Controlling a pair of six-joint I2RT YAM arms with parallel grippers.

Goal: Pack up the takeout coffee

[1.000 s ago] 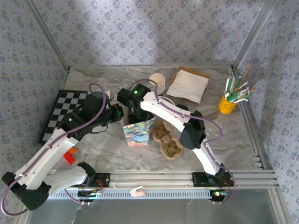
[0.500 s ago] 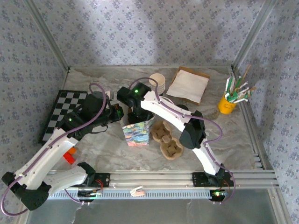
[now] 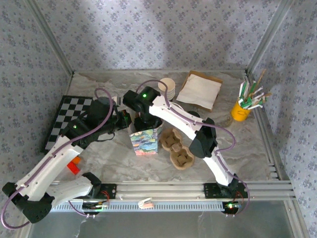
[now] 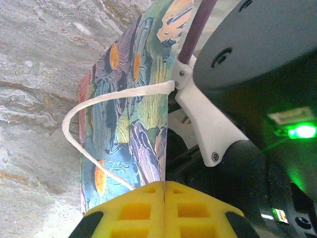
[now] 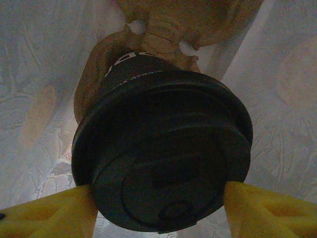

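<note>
Tabletop [image 3: 237, 144]: marbled, carrying floral paper bag [image 3: 145, 141].
Left pincer [image 4: 163, 198]: clenched on bag rim.
Right pincer [image 5: 158, 198]: astride coffee cup [image 5: 158, 148]; grip cannot be told.
Cup: likely light, crushable; grasp below lid.

Bag [image 3: 145, 142] opening beneath right arm [image 3: 171, 113]

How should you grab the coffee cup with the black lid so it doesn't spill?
Grip the coffee cup round its black lid rim, coming straight down from above. It stands upright with the pulp holder hugging its lower body, so only the round top is free. The right gripper straddles it that way, a finger at each side.
</note>
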